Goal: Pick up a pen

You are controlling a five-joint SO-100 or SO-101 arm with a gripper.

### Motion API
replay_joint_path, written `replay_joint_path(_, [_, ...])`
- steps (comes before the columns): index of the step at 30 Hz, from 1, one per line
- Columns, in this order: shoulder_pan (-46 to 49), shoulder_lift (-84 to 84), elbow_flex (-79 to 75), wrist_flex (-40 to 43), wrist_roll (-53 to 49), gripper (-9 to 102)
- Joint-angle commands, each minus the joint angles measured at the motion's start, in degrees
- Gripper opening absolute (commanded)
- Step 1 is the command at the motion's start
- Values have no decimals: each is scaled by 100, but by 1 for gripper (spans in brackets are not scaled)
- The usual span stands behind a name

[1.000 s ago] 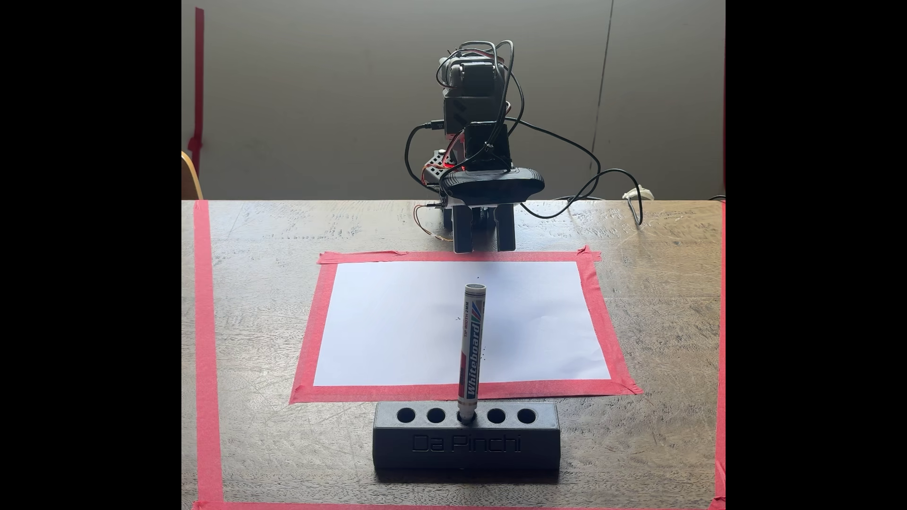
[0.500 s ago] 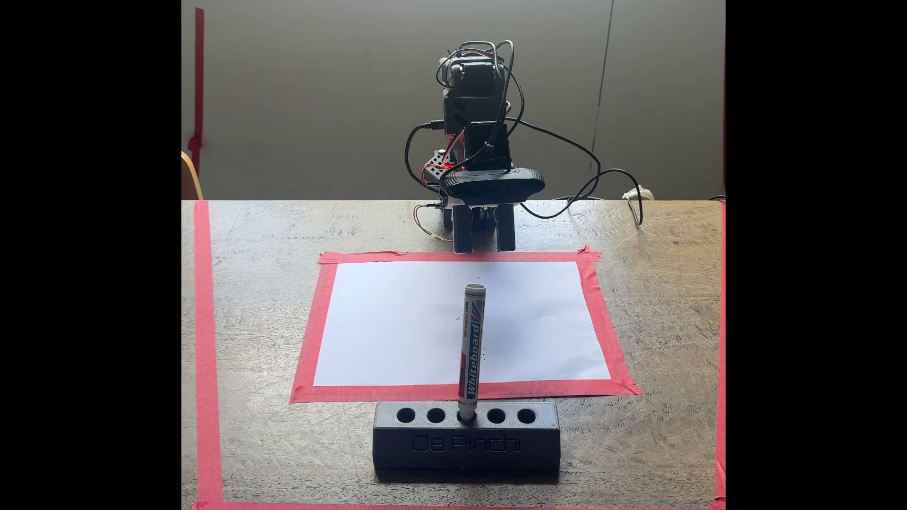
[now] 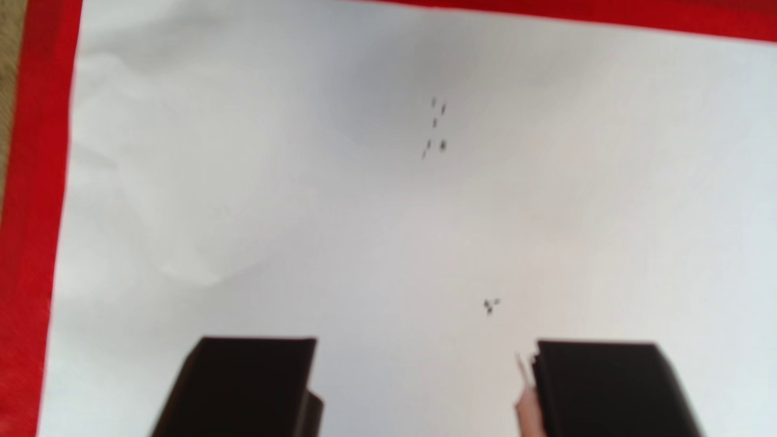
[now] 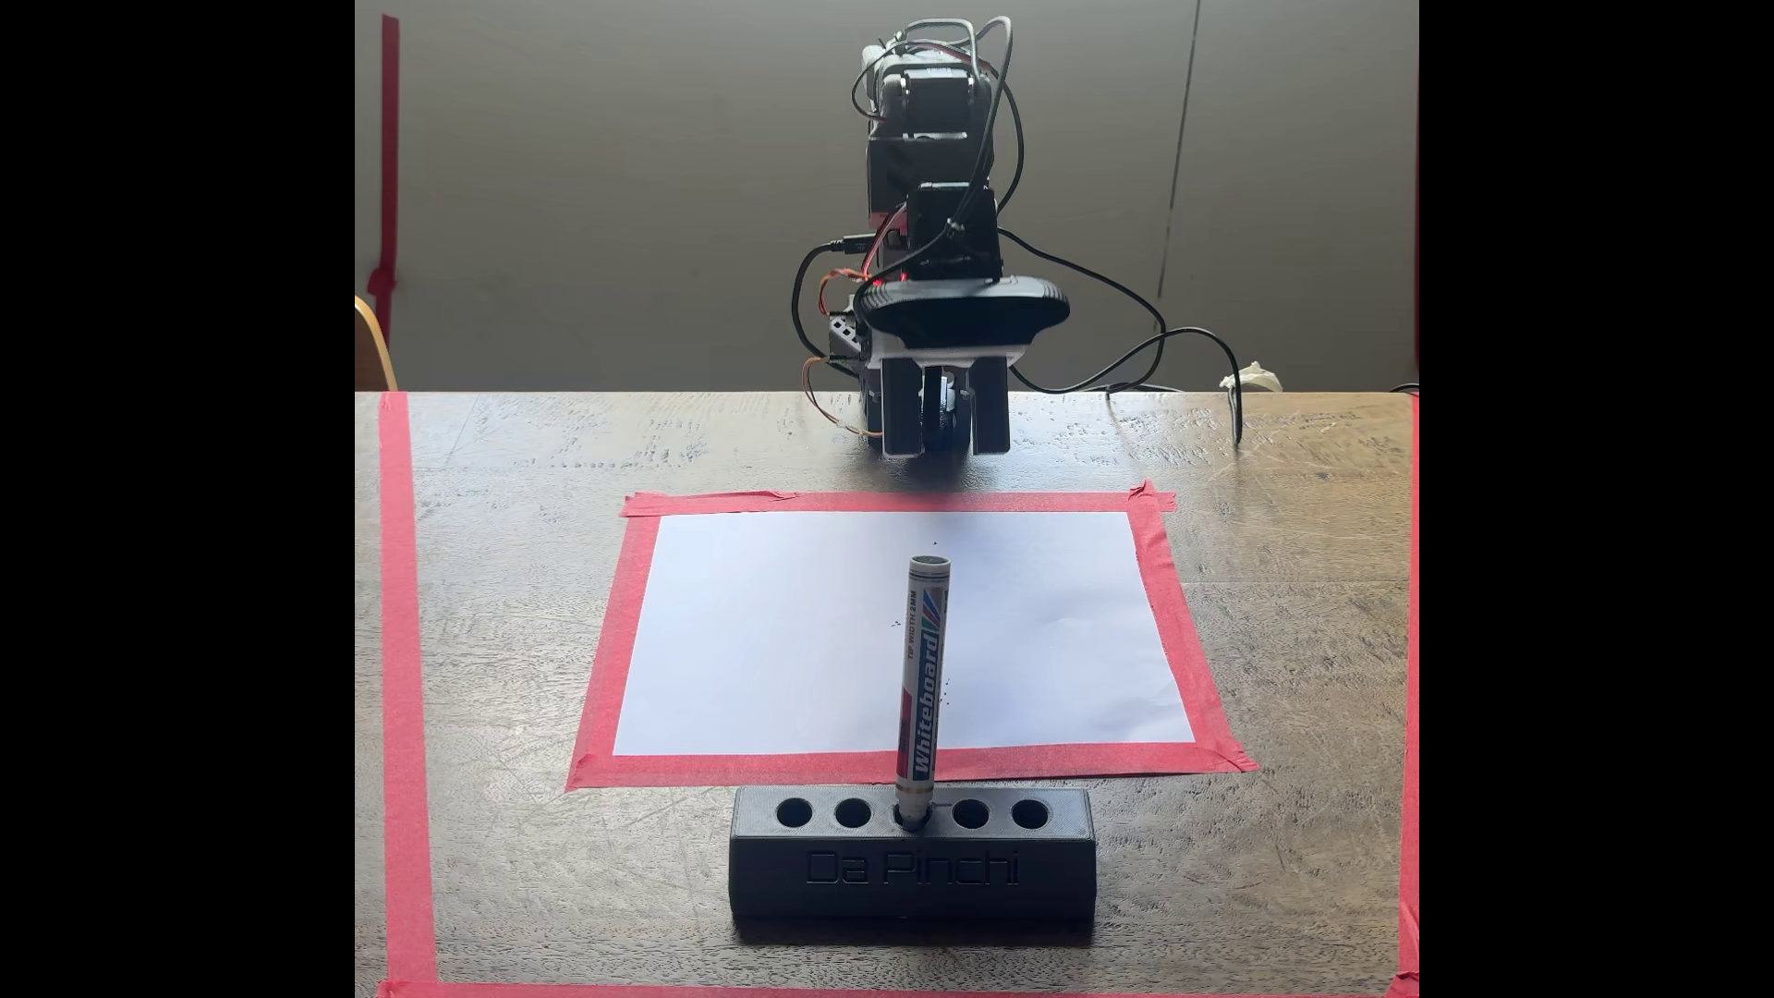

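Fixed view: the pen stands upright in the middle hole of a holder, barrel exposed for a side pinch. Beyond the paper, well apart, the hand hangs spread and empty above the bench.

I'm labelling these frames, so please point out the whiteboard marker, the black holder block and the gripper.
Slim white striped whiteboard marker (image 4: 923, 686): fixed view, mid-barrel on the lettering.
Black five-hole holder block (image 4: 912, 868): fixed view, front face.
Black two-finger gripper (image 4: 946, 446): fixed view, between the fingertips.
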Motion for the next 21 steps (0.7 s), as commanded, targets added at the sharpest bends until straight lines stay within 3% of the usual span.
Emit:
replay_joint_path(1, [229, -976, -1538, -185, -44, 100])
replay_joint_path(7, [659, -3287, -3797, -237, 9, 100])
replay_joint_path(15, [308, -6047, -6952, 176, 44, 100])
replay_joint_path(21, [-158, -6970, -7822, 492, 0, 100])
